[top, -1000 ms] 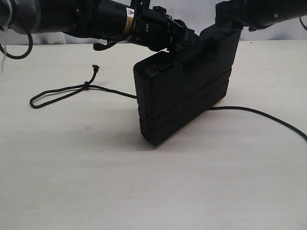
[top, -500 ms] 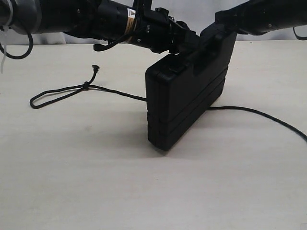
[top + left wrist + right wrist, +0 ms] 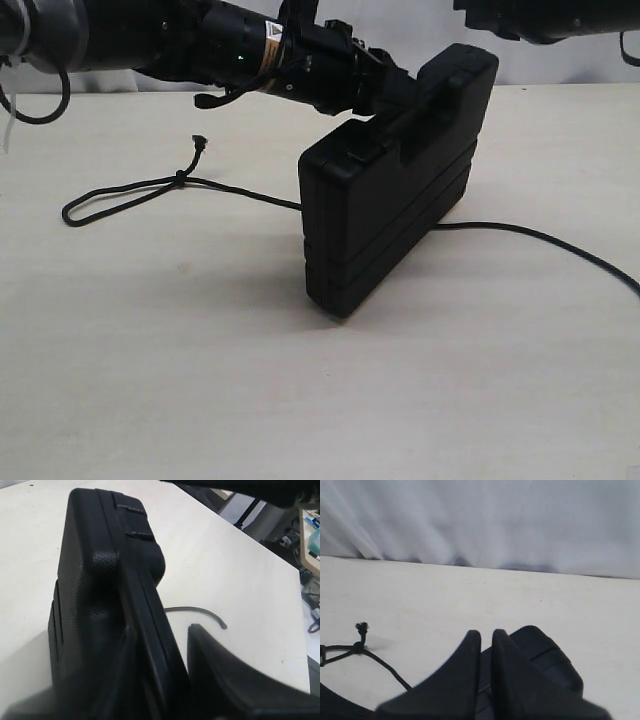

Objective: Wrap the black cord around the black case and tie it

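Observation:
The black case [image 3: 390, 215] stands on edge on the table, tilted, handle end up. My left gripper [image 3: 385, 100] is shut on its top edge, and the left wrist view shows the case [image 3: 100, 590] wedged in that gripper [image 3: 162, 635]. The black cord [image 3: 120, 195] lies looped at the left with its knot and frayed end, passes behind the case and trails off right. My right gripper [image 3: 486, 634] is shut on nothing and hovers above the case [image 3: 547, 655], and only partly shows at the exterior view's top [image 3: 480, 15].
Pale tabletop [image 3: 200, 380] all around. A white curtain [image 3: 480, 520] hangs behind the table's far edge. The cord's right tail [image 3: 560, 245] runs toward the right edge. Equipment clutter [image 3: 310, 540] sits beyond the table's side.
My right gripper has come off the case's upper corner, lifted up and away, and shut. The case has shifted slightly right in the left gripper's hold.

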